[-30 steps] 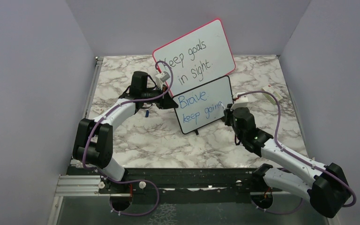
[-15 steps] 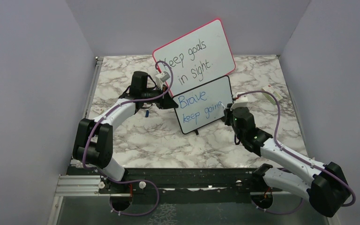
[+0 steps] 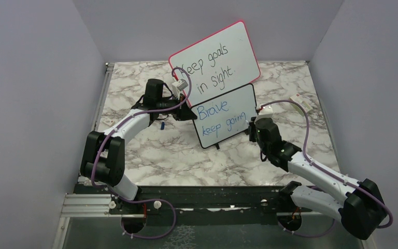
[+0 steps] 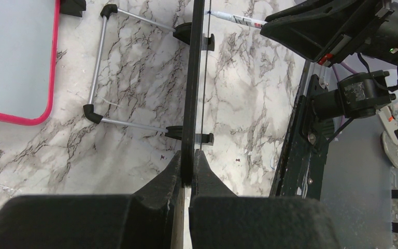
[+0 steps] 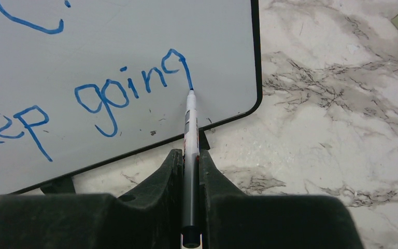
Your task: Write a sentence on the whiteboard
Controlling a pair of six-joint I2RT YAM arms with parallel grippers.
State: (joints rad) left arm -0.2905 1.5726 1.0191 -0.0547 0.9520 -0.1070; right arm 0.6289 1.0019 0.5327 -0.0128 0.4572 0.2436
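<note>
Whiteboard (image 3: 225, 115): sentence (image 5: 109, 96) is nearing completion. Right tool (image 5: 190, 155) is pinching marker (image 5: 190, 132), finishing last "g". Left tool (image 4: 187, 167) is pinching whiteboard's edge.

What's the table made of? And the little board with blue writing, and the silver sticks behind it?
The table looks like marble, white with grey veins, maybe only a printed sheet. The little board seems smooth white, its black frame probably plastic. The sticks look like shiny metal.

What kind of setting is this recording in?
Probably a lab test booth: plain walls box in a marble-patterned table, with the left arm and right arm on a metal rail at its near edge.
</note>
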